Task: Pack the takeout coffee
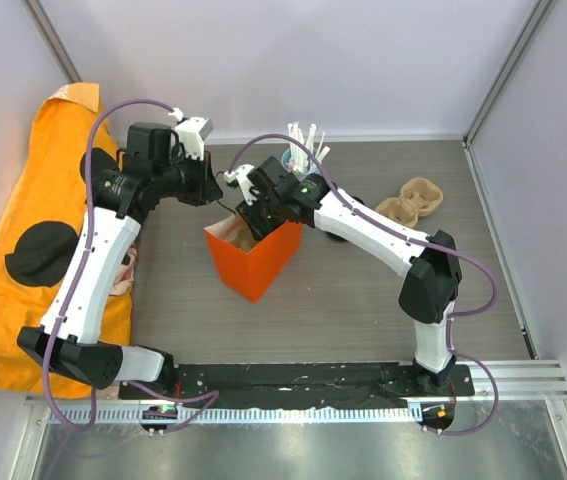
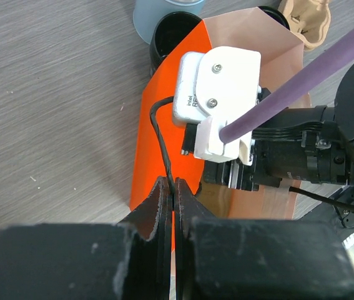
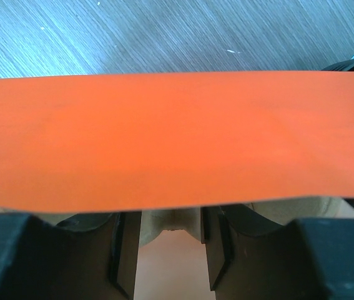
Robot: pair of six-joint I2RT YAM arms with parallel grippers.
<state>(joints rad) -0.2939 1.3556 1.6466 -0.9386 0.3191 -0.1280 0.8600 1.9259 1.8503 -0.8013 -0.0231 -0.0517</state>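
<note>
An orange paper bag [image 1: 261, 262] stands open mid-table. My left gripper [image 1: 213, 193] is shut in the air above the bag's left corner; in the left wrist view a thin orange strip shows between the closed fingers [image 2: 173, 187]. My right gripper [image 1: 254, 224] reaches down into the bag mouth. In the right wrist view its fingers [image 3: 170, 228] flank a beige pulp ridge of a cup carrier [image 3: 170, 219], with dark rounded shapes on either side. The bag's orange wall [image 3: 177, 137] hides the rest. The right gripper fills part of the bag opening.
A second pulp cup carrier [image 1: 411, 203] lies at the back right. A light blue cup with white sticks [image 1: 301, 148] and a black-lidded cup [image 2: 175, 37] stand just behind the bag. An orange cloth with black spots [image 1: 23, 250] covers the left edge.
</note>
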